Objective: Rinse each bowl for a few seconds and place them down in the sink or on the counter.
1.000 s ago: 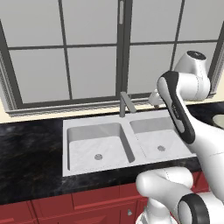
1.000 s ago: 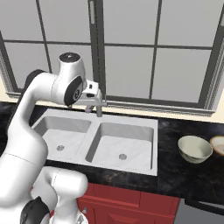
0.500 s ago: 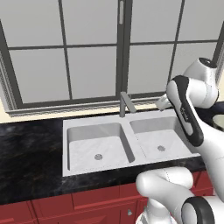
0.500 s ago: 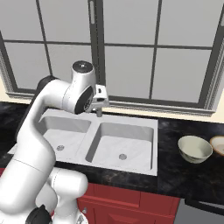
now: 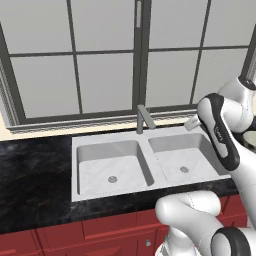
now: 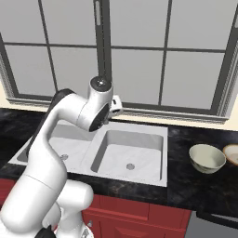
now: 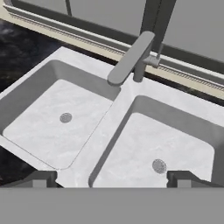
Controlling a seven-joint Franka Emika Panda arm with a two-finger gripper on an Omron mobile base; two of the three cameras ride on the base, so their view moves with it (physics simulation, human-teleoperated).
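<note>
Arm raised above the sink, both bowls on the counter to its right.
Gripper (image 7: 111,178) hangs spread and empty over the sink (image 7: 114,114); bowls (image 6: 207,158) sit on the counter (image 6: 195,188), well apart from it.

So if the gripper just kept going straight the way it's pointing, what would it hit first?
Probably the sink, around the divider between its two basins or the right basin's floor; depth is hard to judge. The gripper has nothing between its jaws.
</note>
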